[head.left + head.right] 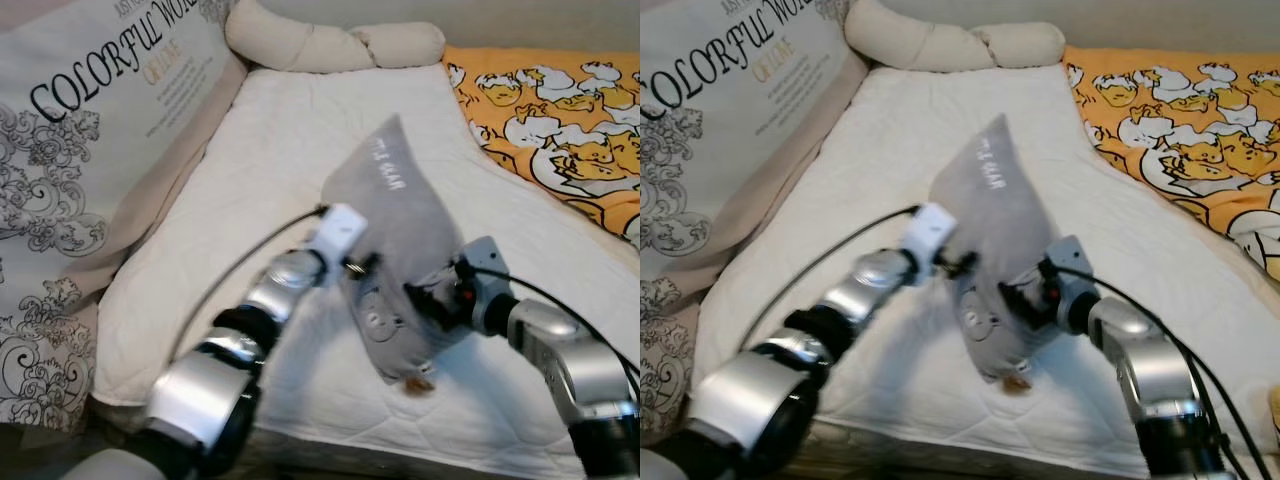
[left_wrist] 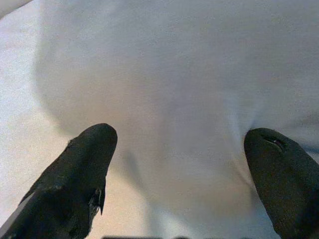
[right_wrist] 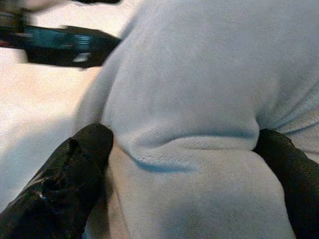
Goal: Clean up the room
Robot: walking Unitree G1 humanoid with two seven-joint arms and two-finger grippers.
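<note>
A grey plush pillow (image 1: 400,205) with a small printed face stands tilted on one corner over the white mattress (image 1: 260,150). My left gripper (image 1: 362,268) is at its left edge, and its fingers (image 2: 84,164) are wide open. From the right, my right gripper (image 1: 428,296) pinches the pillow's lower part. A fold of the fabric bulges between its fingers (image 3: 75,169). A small tan tag hangs at the pillow's bottom corner (image 1: 418,382).
A large cushion printed "Colorful World" (image 1: 90,130) leans along the left side of the bed. At the head of the bed lies a cream knotted bolster (image 1: 320,45). An orange duck-print blanket (image 1: 560,110) covers the right side. The mattress's front edge (image 1: 400,455) is near me.
</note>
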